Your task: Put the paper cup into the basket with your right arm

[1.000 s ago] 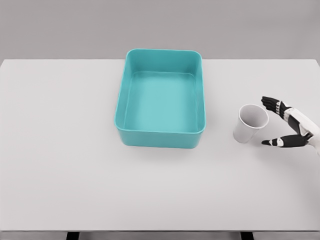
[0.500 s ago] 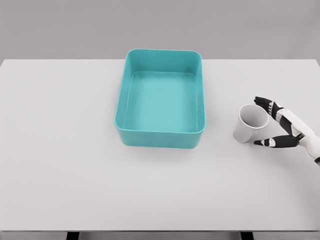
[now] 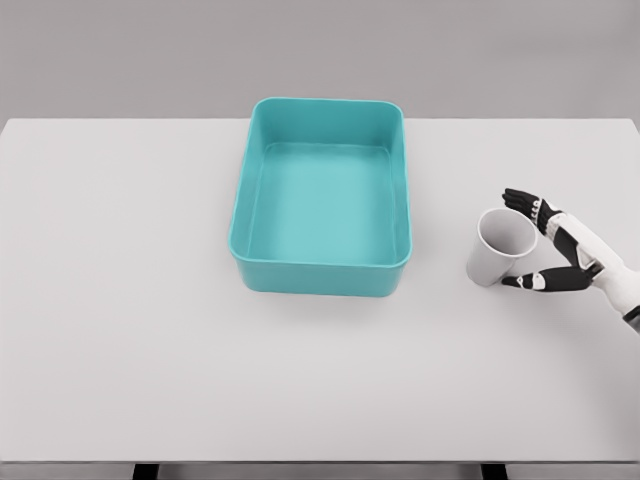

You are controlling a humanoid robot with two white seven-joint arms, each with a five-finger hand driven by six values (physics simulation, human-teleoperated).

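The cup [image 3: 501,249] is standing on the worktop [image 3: 130,300], just right of the basket [image 3: 322,264] and apart from its wall, leaning a little so its open mouth is facing up and toward the right. Nothing is lying in the basket, so the task is sitting at its start: the grasp, the lift, the carry over the rim and the release are all remaining. The right robot hand [image 3: 552,245] is reaching in from the right of the cup with its fingers [image 3: 520,198] spread, the upper ones curving past the far rim and the thumb lying low at the near side. It is bracketing the cup and gripping nothing; whether any fingertip is touching the paper I cannot tell. The left arm is not showing.
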